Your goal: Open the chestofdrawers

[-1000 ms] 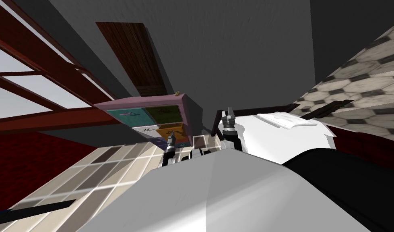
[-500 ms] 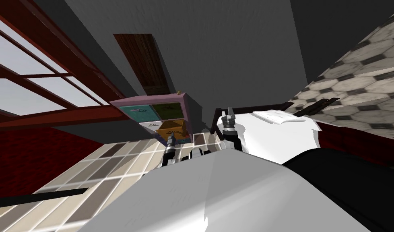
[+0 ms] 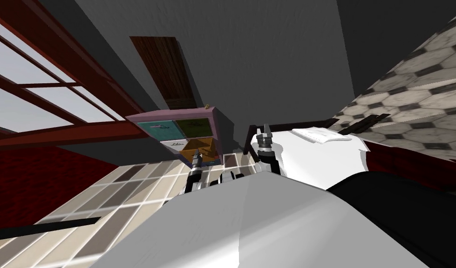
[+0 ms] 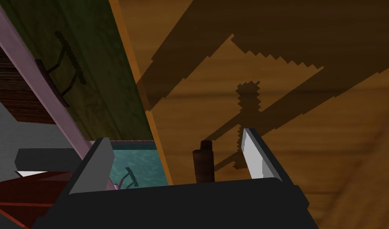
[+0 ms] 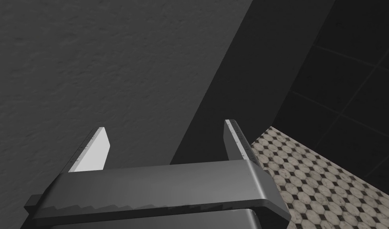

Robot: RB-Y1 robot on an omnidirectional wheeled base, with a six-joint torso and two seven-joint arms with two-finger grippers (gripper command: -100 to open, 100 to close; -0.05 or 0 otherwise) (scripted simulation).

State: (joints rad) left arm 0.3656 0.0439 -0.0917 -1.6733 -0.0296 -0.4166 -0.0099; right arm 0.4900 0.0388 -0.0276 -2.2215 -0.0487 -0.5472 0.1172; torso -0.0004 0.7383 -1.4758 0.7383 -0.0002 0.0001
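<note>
One orange drawer (image 3: 199, 147), mid-frame in the head view, has slid out, seemingly part-open; my left fingers (image 4: 257, 155) stand released around its handle (image 4: 203, 162), right fingers (image 5: 92, 153) spread idle.

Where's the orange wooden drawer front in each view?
Head: orange wooden drawer front, just ahead of left end effector.
Left wrist: behind the open fingers, dark handle between them.
Right wrist: right end effector aims elsewhere.
Shared landmark: teal drawer front.
</note>
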